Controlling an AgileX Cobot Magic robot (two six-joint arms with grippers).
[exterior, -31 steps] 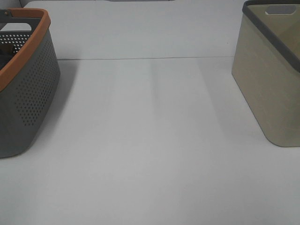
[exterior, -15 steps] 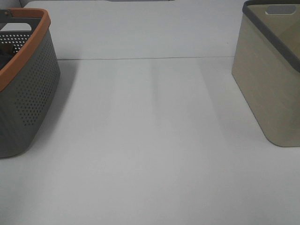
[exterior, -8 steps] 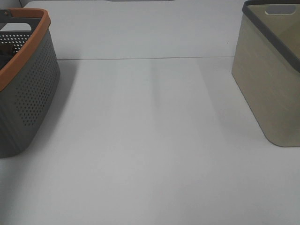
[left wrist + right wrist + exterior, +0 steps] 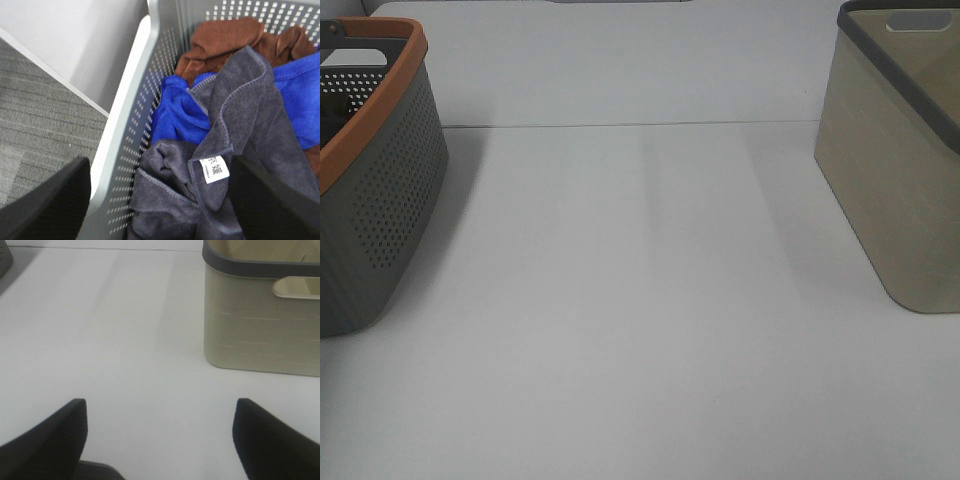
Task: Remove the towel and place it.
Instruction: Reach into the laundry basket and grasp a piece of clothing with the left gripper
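In the high exterior view, a white tabletop (image 4: 640, 300) carries a grey perforated basket (image 4: 390, 200) with an orange rim at the left edge and a beige bin (image 4: 900, 180) with a dark grey rim at the right edge, well apart. Neither arm shows here. Something dark sits just inside the basket at the frame edge, perhaps cloth, though too little is seen to be sure.

The left wrist view shows the left pincer (image 4: 159, 160) released, its two dark fingers (image 4: 45, 205) spread wide and holding nothing. It hangs above the basket's perforated wall (image 4: 135, 135) and its contents. The towel (image 4: 250, 115), dark charcoal with stitched hems, lies crumpled inside the basket on top of the pile. Its small white tag (image 4: 214, 169) faces up between the fingers. A blue cloth (image 4: 172, 112) lies under and beside it, and a brown cloth (image 4: 220, 40) lies further in. Grey floor (image 4: 35, 135) shows outside the basket.

In the right wrist view, the right pincer (image 4: 160, 401) is likewise released, fingers wide, above bare tabletop (image 4: 100, 315). The beige bin (image 4: 260, 325) stands ahead, apart from it.
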